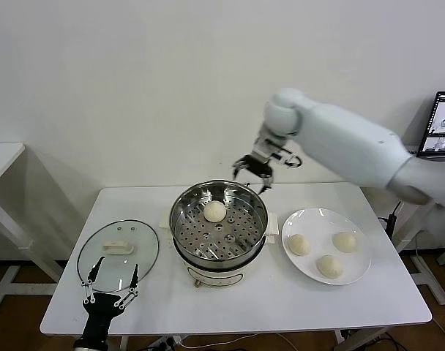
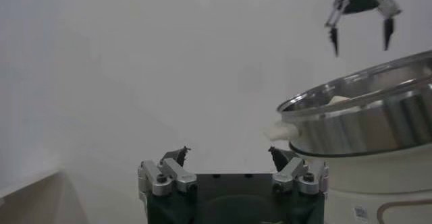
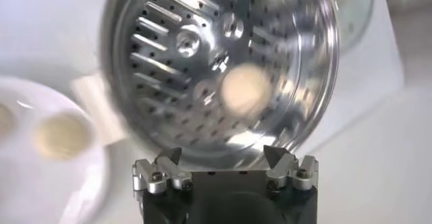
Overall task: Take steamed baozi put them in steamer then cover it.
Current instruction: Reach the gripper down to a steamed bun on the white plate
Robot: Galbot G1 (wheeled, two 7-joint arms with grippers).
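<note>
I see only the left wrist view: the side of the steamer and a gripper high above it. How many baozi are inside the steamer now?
Observer: One steamed baozi lies on the perforated floor of the steamer, toward the far side.
Operator: And the gripper above, does it hold something?
Observer: No. The right gripper is open and empty, above the steamer's far rim.
Operator: How many baozi remain outside?
Observer: Three, on the white plate to the right of the steamer.
Operator: Where is the lid?
Observer: The glass lid lies flat on the table, left of the steamer. The left gripper is open in the air, well above the table.
</note>
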